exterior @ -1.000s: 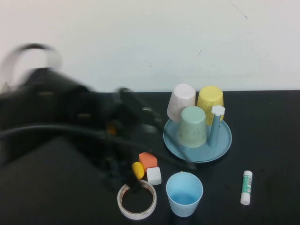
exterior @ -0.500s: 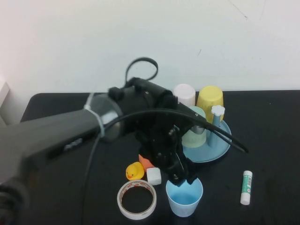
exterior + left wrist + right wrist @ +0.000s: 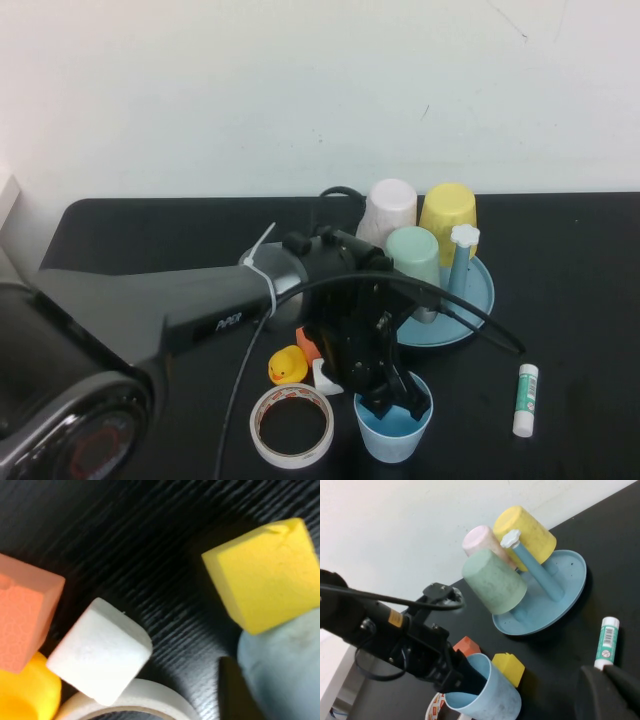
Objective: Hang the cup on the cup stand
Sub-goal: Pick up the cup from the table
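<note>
Two black fingers of the left gripper straddle the far rim of the cup, partly parted, not visibly clamped. Near-centre, upright, it looks light, stiff and slick; the rim suits gripping. Just beyond stands the cup stand. Right gripper hangs shut, empty.

**Left gripper at the rim of the blue cup**

Lower centre of frame: light blue cup upright on the black table. Left gripper reaches down from the left, fingertips at the cup's mouth, one finger inside the rim. Centre right: cup stand carrying pink, yellow and mint green cups upside down; flower-tipped peg bare. Left of the cup: tape roll, rubber duck. Glue stick lower right.
</note>
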You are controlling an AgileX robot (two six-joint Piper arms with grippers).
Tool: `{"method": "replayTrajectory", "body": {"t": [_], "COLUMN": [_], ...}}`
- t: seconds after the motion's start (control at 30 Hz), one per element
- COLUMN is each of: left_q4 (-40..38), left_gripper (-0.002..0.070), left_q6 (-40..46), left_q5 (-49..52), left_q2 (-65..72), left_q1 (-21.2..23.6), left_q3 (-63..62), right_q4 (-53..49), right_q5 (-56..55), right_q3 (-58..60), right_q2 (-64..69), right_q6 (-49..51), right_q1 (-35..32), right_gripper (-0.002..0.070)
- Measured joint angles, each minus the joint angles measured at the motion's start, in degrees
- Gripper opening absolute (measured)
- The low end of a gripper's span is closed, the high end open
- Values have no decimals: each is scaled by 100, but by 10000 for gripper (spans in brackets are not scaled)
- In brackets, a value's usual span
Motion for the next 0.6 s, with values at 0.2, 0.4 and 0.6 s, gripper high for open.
{"method": "replayTrajectory", "body": {"t": [0.2,0.4,0.6], "left_q4": [202,325,744], "left_gripper": [33,14,13], "left_q6": [-122,-9,-37], "left_q5": [2,102,-380], "left_q2": [29,-493,-1829], "left_q1": [0,-67,-510], "left_q3": [-5,89,1167], "right_q4": [5,13,13], "right_q5": [0,0,0], "right_q3": [0,0,0], "right_q2": [0,0,0], "right_q6": [0,0,0], "right_q1": [0,0,0], "right_gripper": [-1,-1,-1]}}
